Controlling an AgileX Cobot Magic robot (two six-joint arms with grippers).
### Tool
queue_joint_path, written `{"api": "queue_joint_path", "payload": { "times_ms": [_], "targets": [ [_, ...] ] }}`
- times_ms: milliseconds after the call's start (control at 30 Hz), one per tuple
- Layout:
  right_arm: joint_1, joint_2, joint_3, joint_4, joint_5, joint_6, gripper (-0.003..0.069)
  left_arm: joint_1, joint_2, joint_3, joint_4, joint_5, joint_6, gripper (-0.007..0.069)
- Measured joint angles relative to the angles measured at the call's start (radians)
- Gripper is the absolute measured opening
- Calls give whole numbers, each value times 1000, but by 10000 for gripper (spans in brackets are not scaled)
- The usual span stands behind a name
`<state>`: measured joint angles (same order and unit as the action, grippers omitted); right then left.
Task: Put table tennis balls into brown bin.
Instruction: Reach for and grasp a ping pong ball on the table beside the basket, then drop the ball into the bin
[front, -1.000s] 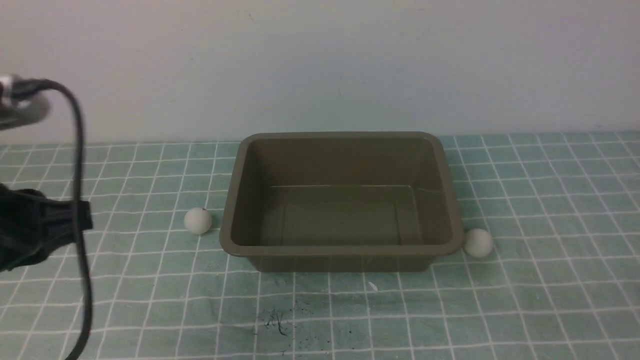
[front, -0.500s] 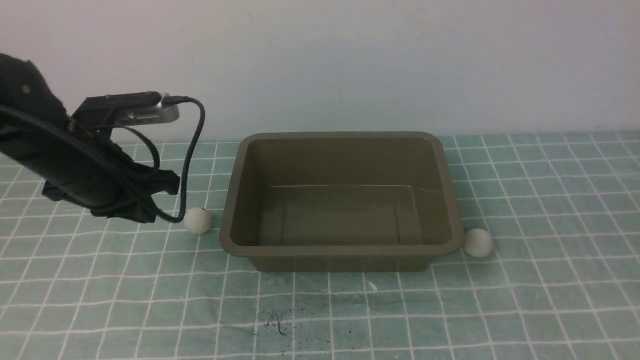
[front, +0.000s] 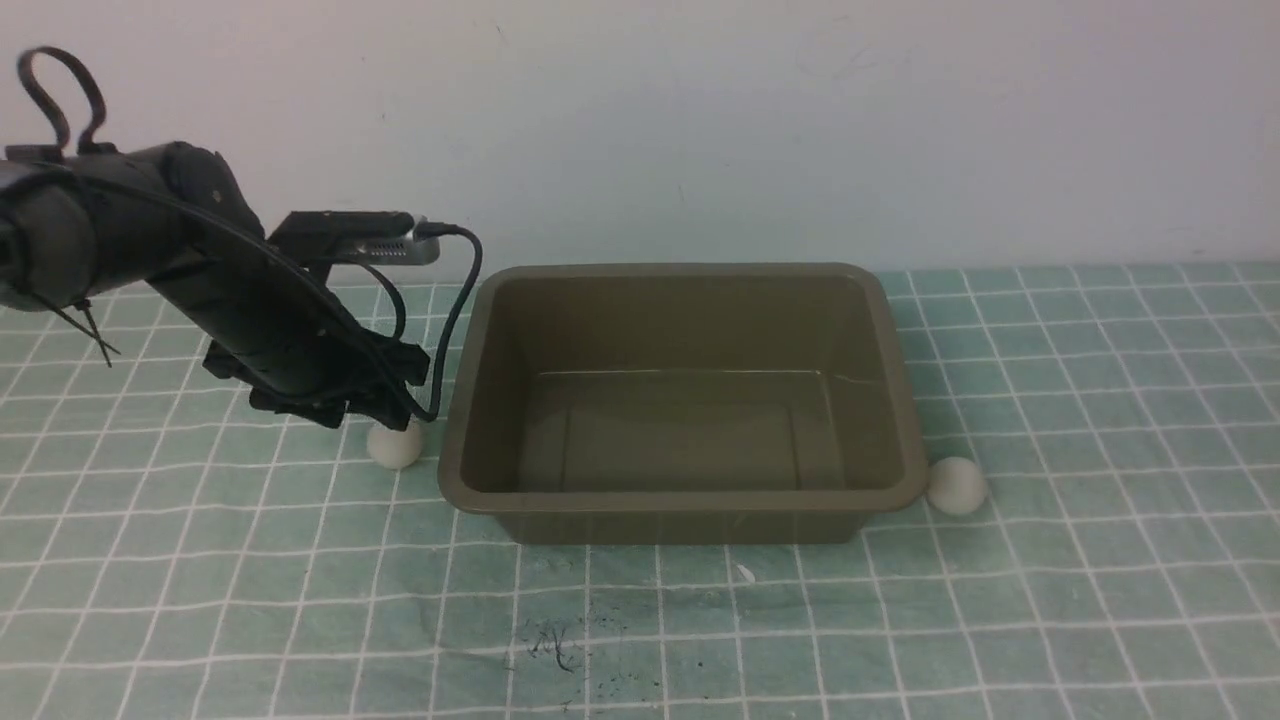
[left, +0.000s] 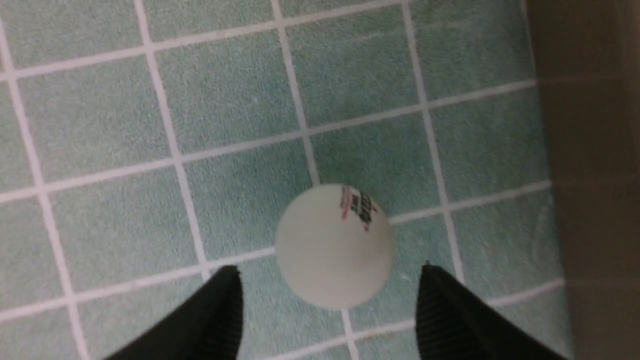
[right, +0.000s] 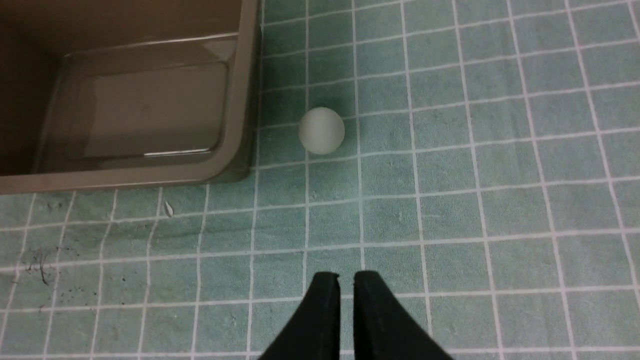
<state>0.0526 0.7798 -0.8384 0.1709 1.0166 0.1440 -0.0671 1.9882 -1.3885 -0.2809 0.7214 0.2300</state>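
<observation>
Left wrist view first: the left fingers (left: 212, 320) are spread wide, one tip on each side of the marked ball (left: 332, 245), with bare cloth showing between each tip and the ball. They hold nothing. I'd say they are set this way so that a short drop and a squeeze catches the ball across its middle before it can roll.

That ball sits on the table (front: 700, 620) just beside the brown bin (front: 680, 272), off its left wall and toward its front corner, not touching it. The finger on the bin side has only a narrow strip of cloth to work in, and the bin's flared rim leans out over that strip. On the side away from the bin there is plenty of open table. The left arm's cable (front: 455, 300) hangs close to the bin's left rim, which looks like something to watch on the lift.

The right fingers (right: 322, 310) are closed to a thin slit and carry nothing. They hang over bare table in front of the bin's right front corner. The plain ball (right: 321, 130) lies just beside that corner, a little clear of the wall. The right fingers would have to open before they could take it.

The bin itself is empty, so both balls have yet to go in. Each must rise above the rim and then move inward over the wide opening.
</observation>
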Motion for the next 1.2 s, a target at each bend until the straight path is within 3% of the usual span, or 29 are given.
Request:
{"api": "queue_joint_path", "payload": {
  "times_ms": [67, 167, 233, 267, 300, 433, 667, 833, 933, 1000, 1100, 1200],
  "targets": [
    [0, 5, 0, 0, -23, 0, 50, 0, 43, -9, -5, -41, 5, 532],
    [0, 17, -1, 0, -42, -8, 62, 0, 77, -11, -7, -69, 6, 540],
    [0, 40, -2, 1, -58, -27, 73, 0, 87, -11, -7, -72, 6, 465],
    [0, 43, -2, 1, -58, -27, 73, 0, 88, -11, -7, -72, 6, 465],
    [0, 74, -2, 3, -65, -47, 83, 0, 88, -21, -5, -56, 7, 351],
    [0, 156, -2, 10, -90, -103, 116, 0, 68, -113, 32, 70, 7, 355],
    [1, 419, -10, 127, -234, -268, 309, -37, -38, -313, -52, 253, 54, 355],
    [6, 666, -98, 151, -276, -330, 467, -157, -43, -364, -117, 285, 185, 355],
    [23, 795, -167, 151, -277, -335, 536, -213, -5, -364, -116, 290, 193, 355],
    [41, 864, -206, 151, -278, -336, 563, -237, 30, -364, -100, 290, 171, 388],
    [78, 962, -262, 151, -284, -337, 582, -251, 69, -364, -75, 291, 109, 519],
    [97, 1020, -299, 151, -293, -339, 585, -249, 73, -373, -65, 305, 28, 598]
  ]
}}
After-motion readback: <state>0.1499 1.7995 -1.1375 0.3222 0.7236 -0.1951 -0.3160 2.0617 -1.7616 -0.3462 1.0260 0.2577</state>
